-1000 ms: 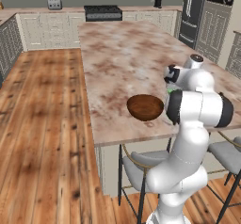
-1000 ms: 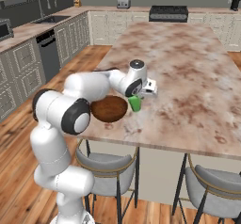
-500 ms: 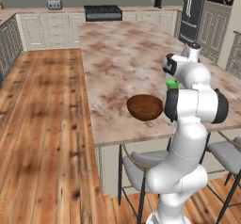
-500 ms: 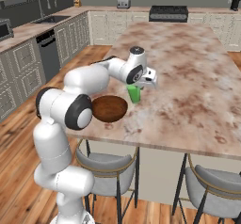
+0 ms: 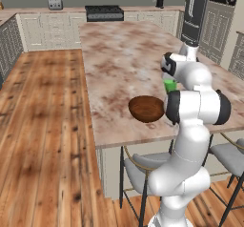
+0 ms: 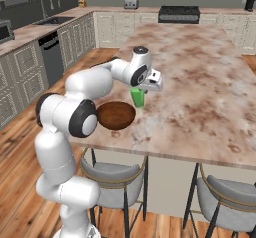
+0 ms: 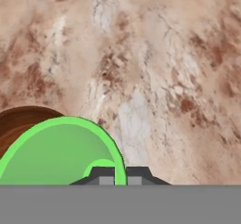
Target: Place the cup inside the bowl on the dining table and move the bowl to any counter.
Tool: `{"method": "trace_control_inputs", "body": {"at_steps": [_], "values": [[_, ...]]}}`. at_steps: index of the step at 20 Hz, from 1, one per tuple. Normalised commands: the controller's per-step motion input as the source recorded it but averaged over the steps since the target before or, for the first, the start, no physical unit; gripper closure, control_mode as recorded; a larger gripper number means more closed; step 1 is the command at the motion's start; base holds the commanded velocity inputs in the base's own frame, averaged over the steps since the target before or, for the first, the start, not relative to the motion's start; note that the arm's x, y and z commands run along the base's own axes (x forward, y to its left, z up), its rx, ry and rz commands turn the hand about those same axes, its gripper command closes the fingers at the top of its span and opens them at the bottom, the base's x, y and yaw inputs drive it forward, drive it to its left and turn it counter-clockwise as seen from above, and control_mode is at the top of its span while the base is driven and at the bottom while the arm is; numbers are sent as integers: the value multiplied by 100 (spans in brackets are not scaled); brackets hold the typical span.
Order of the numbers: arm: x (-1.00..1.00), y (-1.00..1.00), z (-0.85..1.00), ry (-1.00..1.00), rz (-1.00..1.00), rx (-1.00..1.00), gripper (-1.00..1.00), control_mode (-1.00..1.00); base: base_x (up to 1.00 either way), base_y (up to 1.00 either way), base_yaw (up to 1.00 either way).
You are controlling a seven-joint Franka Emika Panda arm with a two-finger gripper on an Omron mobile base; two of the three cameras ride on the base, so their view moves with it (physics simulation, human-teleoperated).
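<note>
My gripper (image 6: 143,86) is shut on the rim of the green cup (image 6: 137,97), which hangs just above the dining table (image 6: 200,72), just to the right of the dark brown bowl (image 6: 116,115). In the left base view the cup (image 5: 169,86) shows behind my arm, up and right of the bowl (image 5: 146,108) near the table's (image 5: 119,54) front edge. In the hand view the cup's open mouth (image 7: 61,152) sits at the lower left, my gripper (image 7: 120,176) pinching its wall, and part of the bowl (image 7: 19,119) shows behind it over the table (image 7: 164,53).
Stools (image 6: 107,182) (image 6: 230,202) stand under the table's near edge. A counter (image 6: 30,32) with a sink runs along the left wall. The far wall has a stove (image 5: 104,12), a toaster (image 5: 55,3) and a dark fridge (image 5: 198,11). Wooden floor lies left of the table.
The cup, held in my gripper, has risen off the table and shifted slightly toward the bowl's side. The bowl has stayed in place.
</note>
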Motion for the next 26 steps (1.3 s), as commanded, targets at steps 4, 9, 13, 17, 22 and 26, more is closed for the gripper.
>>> {"method": "trace_control_inputs", "body": {"at_steps": [4, 9, 13, 17, 22, 26], "values": [[0, 41, 0, 0, 0, 0, 100, -100, 0, 0, 0], [0, 42, 0, 0, 0, 0, 100, -100, 0, 0, 0], [2, 36, 0, 0, 0, 0, 100, -100, 0, 0, 0], [7, 41, -1, 0, 0, 0, 100, -100, 0, 0, 0], [0, 23, -16, 0, 0, 0, 100, -100, 0, 0, 0], [0, 1, -26, 0, 0, 0, 100, -100, 0, 0, 0]]}}
